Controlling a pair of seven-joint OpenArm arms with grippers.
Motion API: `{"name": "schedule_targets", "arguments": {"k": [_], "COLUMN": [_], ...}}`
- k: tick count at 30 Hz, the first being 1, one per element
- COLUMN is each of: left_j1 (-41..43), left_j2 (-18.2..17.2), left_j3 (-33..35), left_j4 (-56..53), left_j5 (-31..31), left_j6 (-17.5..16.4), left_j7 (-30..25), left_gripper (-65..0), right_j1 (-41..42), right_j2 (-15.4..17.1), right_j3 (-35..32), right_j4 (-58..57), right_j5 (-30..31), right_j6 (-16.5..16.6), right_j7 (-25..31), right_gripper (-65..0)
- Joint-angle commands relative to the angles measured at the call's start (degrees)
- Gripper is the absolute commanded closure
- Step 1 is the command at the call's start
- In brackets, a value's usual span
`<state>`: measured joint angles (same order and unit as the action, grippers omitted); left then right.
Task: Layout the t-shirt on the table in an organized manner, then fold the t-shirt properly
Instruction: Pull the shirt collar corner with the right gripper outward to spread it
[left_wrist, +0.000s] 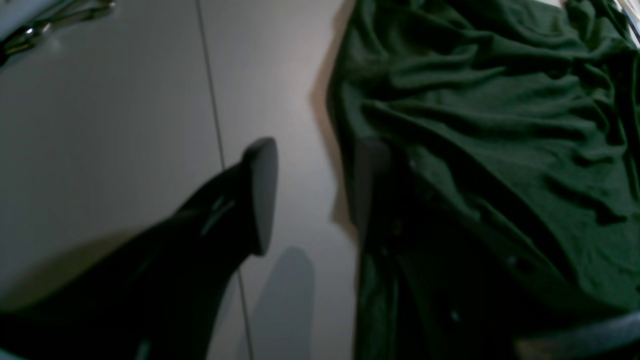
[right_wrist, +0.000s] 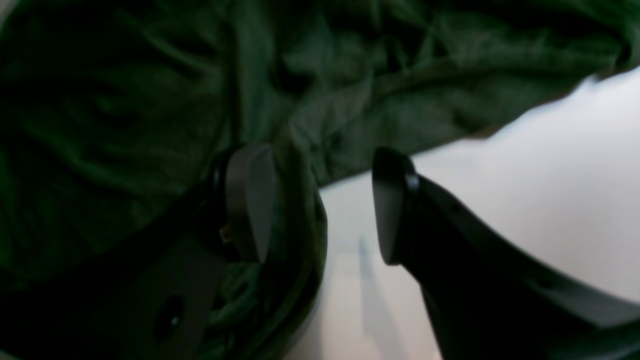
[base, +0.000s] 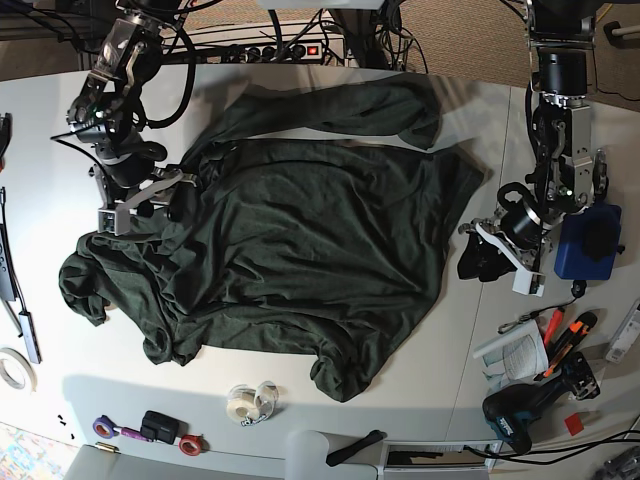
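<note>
The dark green t-shirt (base: 300, 250) lies spread and wrinkled across the middle of the white table (base: 420, 390), one long sleeve stretched along its far side and its left part bunched. My right gripper (base: 160, 195) sits at the shirt's left shoulder area. In the right wrist view this gripper (right_wrist: 320, 205) is open, with a fold of the t-shirt (right_wrist: 300, 100) lying in the gap beside one finger (right_wrist: 250, 200). My left gripper (base: 478, 262) hovers just off the shirt's right edge. Up close the left gripper (left_wrist: 315, 200) is open over bare table (left_wrist: 100, 125), right beside the t-shirt (left_wrist: 475, 125).
A blue pouch (base: 585, 240) lies right of the left arm. Orange-handled tools (base: 555, 335) and a drill (base: 520, 410) sit at the front right. Tape rolls (base: 250, 400) lie near the front edge. A thin seam (left_wrist: 215, 125) runs through the tabletop.
</note>
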<state>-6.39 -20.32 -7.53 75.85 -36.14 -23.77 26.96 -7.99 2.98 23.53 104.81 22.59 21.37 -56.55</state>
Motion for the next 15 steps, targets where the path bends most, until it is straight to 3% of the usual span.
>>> {"name": "schedule_targets", "arguments": {"k": [1, 11, 15], "left_j1": [-1.2, -1.2, -1.2], "left_j2": [-0.6, -0.6, -0.6], "left_j3": [-0.3, -0.3, -0.3], "left_j4": [1.0, 1.0, 1.0], "left_j5": [-0.8, -0.8, -0.8], "left_j6": [-0.3, -0.3, -0.3], "left_j7": [-1.5, -1.5, -1.5], "left_gripper": [-26.0, -26.0, -26.0], "right_j1": [1.4, 3.5, 3.5], "right_j2": [0.5, 0.5, 0.5], "right_j3": [0.1, 0.1, 0.1], "right_j4": [-0.2, -4.4, -4.4], "right_j5": [0.9, 3.5, 3.5], "right_j6": [0.4, 2.2, 2.2], "right_j7": [1.6, 1.0, -0.2], "right_gripper": [-31.4, -31.3, -22.3]}}
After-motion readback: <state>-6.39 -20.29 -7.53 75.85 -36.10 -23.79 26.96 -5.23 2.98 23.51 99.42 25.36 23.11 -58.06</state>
